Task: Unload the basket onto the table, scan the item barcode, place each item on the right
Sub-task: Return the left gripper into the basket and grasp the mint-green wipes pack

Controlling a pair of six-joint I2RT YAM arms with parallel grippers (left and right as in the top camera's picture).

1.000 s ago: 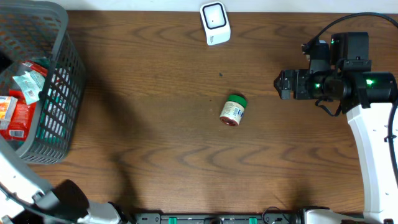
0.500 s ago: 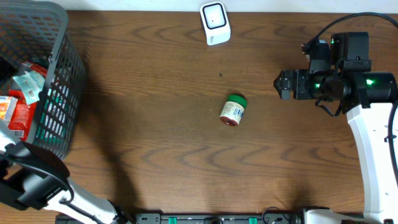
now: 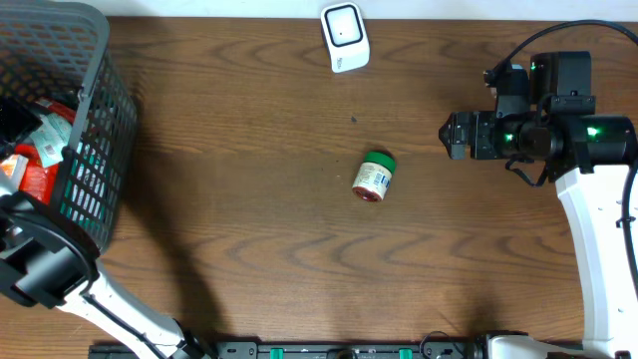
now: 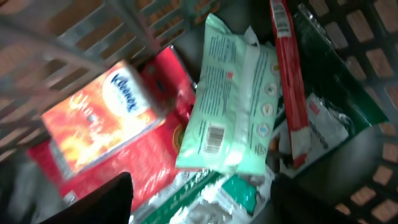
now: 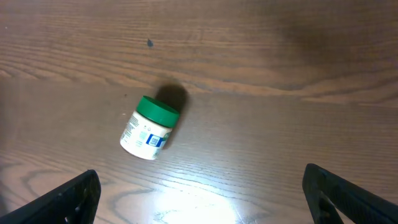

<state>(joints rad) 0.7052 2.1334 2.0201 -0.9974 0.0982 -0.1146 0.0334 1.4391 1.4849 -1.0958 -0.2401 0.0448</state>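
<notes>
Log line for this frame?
left jaws: open, inside basket over mint-green packet | right jaws: open, clear of jar | jar: on its side, mid-table, untouched | white scanner: far edge

The grey plastic mesh basket (image 3: 95, 120) runs off the left edge, and its near corner is hidden under the black-and-white left arm (image 3: 45, 264). Inside, the red-orange Kleenex tissue pack (image 4: 106, 118) is smeared with blur, and the print on the mint-green wipes packet (image 4: 233, 93) is too small to read.

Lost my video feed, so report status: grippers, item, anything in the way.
Left gripper open over basket, above green packet, nothing held. Right gripper open, empty. Green-lidded jar lying loose mid-table. Nothing between it and scanner.
</notes>
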